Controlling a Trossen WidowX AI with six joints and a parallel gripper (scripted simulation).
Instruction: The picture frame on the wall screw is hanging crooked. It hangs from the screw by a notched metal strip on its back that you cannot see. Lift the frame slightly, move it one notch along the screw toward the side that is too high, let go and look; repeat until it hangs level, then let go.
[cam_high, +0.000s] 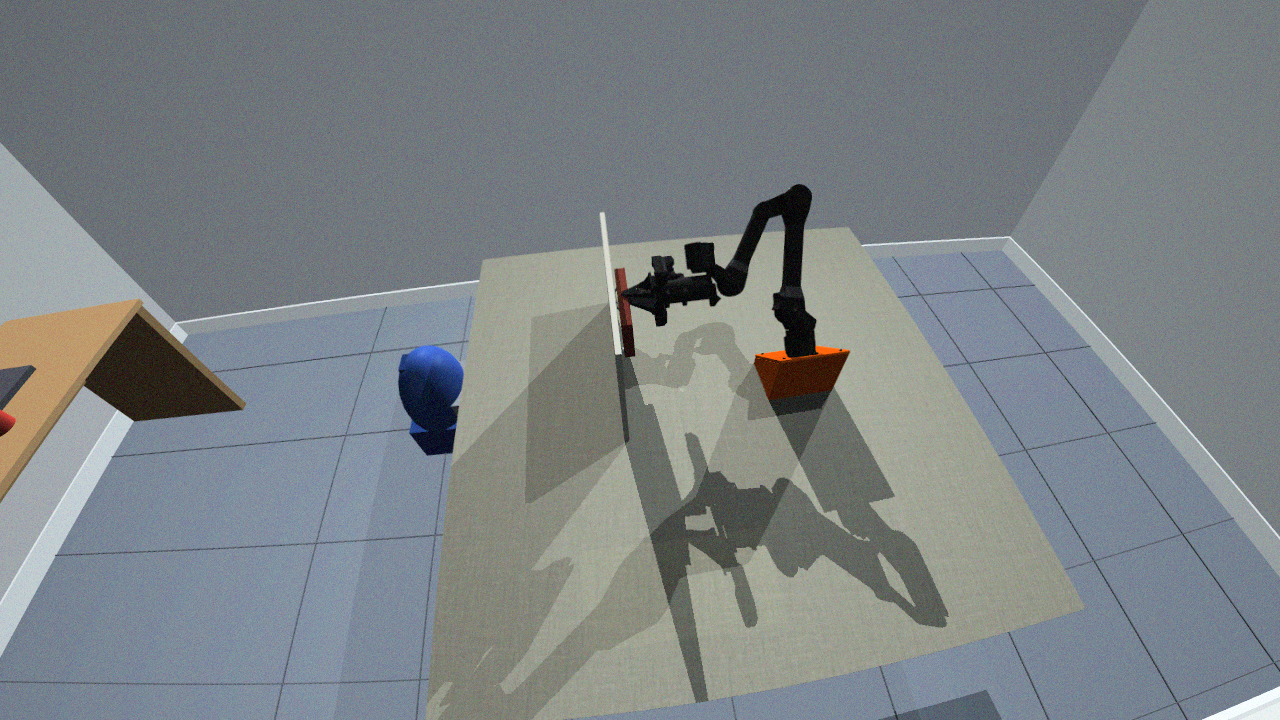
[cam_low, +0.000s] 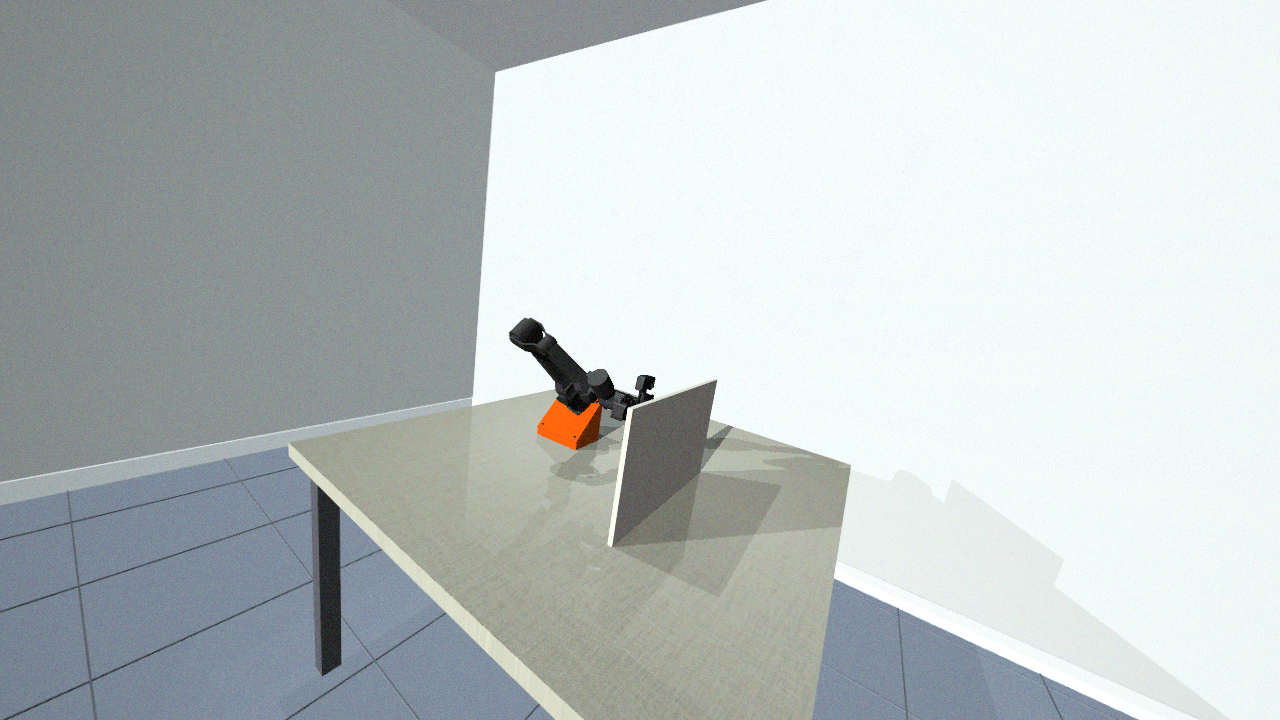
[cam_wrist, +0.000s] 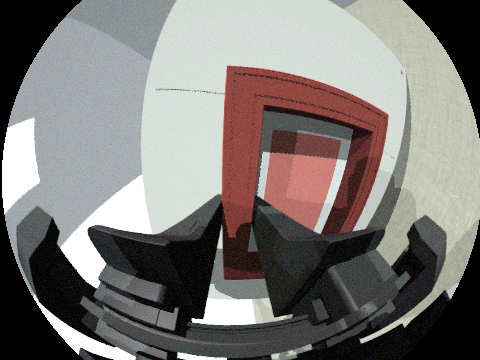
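The red picture frame (cam_wrist: 300, 92) (cam_high: 630, 341) is in front of an upright white panel (cam_wrist: 185, 130) (cam_low: 666, 461); the exterior camera sees only the panel's back, which hides the frame. My gripper (cam_wrist: 236, 200) (cam_high: 623, 295) is shut on the frame's left side bar, as seen in the wrist view, with one finger outside it and one inside the opening. In the wrist view the left bar looks nearly upright and the top bar slopes down to the right, but the lens bends the view, so I cannot tell whether the frame is level. The screw and notched strip are hidden.
The arm's orange base (cam_high: 799, 376) (cam_low: 565, 428) stands on the table (cam_high: 895, 420) (cam_low: 429, 465), facing the panel. A blue rounded object (cam_high: 431, 385) is beyond the table's left edge in the top view. A wooden desk (cam_high: 89, 326) is farther left.
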